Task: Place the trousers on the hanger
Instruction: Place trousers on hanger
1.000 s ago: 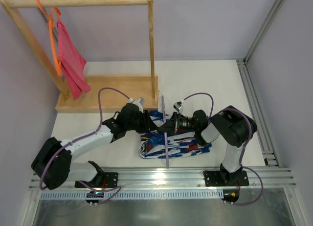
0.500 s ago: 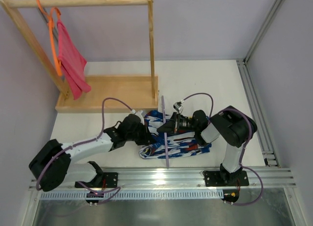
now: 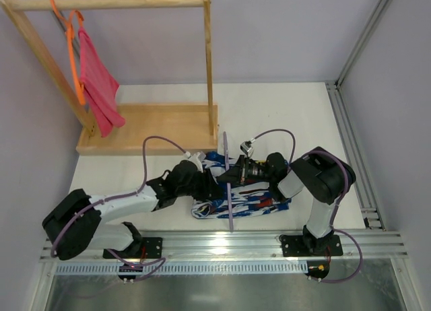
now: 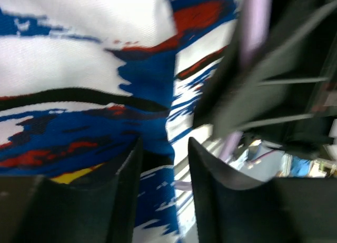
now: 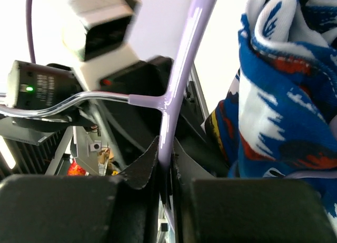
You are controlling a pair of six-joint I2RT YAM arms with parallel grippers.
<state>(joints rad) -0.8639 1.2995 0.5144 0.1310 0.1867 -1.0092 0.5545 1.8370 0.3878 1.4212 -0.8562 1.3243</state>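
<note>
The trousers (image 3: 250, 198), in a blue, white, red and black print, lie bunched on the table between my two arms. The thin lavender hanger (image 3: 229, 202) stands across them, running from far to near. My right gripper (image 3: 234, 177) is shut on the hanger's arm; in the right wrist view the hanger (image 5: 181, 64) rises from between the closed fingers (image 5: 166, 161), with the trousers (image 5: 284, 101) to the right. My left gripper (image 3: 211, 186) is at the trousers' left edge. In the left wrist view it (image 4: 164, 166) is open, with printed cloth (image 4: 95, 80) just beyond and between the fingertips.
A wooden clothes rack (image 3: 209, 62) with a wooden base (image 3: 151, 126) stands at the far left. An orange hanger (image 3: 71, 48) with a pink-red cloth (image 3: 97, 85) hangs on it. A metal rail (image 3: 222, 242) runs along the near edge.
My left gripper drew back and down from the trousers' upper left part, then moved right again into their left edge. The right gripper and hanger have stayed put.
</note>
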